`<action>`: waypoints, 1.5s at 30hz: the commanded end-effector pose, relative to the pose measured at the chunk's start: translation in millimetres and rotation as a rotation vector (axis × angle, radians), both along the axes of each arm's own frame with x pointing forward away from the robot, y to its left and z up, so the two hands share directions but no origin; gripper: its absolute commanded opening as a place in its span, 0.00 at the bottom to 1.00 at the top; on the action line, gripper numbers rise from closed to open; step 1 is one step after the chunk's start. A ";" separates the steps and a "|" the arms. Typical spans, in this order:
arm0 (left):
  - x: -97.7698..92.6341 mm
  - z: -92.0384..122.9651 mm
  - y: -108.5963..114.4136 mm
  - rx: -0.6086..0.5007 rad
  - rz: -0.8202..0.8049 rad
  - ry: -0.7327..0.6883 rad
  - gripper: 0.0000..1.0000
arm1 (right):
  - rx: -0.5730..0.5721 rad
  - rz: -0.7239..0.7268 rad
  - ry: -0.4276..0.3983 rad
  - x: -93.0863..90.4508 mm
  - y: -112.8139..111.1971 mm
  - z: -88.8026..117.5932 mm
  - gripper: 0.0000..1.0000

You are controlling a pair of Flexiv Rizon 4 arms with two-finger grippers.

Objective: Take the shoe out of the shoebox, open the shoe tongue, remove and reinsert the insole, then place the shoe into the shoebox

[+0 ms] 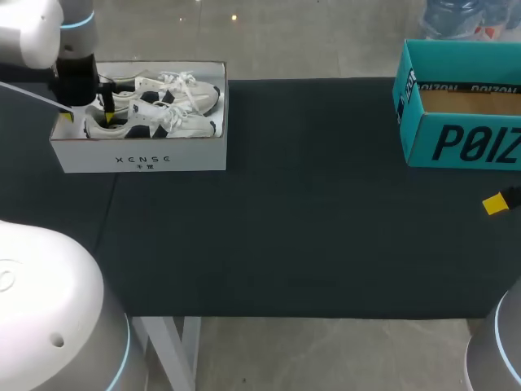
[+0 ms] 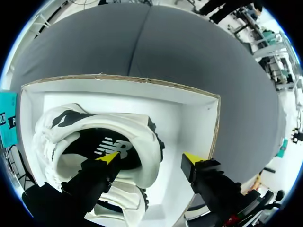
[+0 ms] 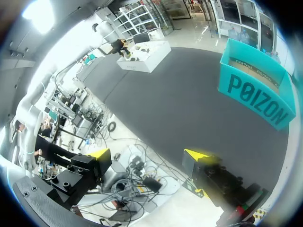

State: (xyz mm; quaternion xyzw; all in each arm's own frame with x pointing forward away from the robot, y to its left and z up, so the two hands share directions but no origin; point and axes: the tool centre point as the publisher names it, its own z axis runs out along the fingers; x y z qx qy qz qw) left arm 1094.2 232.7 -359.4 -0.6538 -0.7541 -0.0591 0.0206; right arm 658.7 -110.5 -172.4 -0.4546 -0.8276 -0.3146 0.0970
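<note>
In the white shoebox at the table's left, 2 white sneakers lie side by side. The left gripper hangs over the nearer sneaker, fingers spread, 1 in its opening and 1 outside the heel, not clamping. The right gripper is also spread and holds nothing, near the teal box.

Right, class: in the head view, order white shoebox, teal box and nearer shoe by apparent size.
White shoebox and teal box: look alike; the teal box is cut off, so unranked.
Nearer shoe: smallest.
</note>
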 end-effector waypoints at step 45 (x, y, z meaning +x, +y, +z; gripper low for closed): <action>-49.4 163.6 -50.7 -0.109 0.049 -0.241 0.00 | -0.001 0.000 0.000 -0.5 -0.2 -0.5 1.00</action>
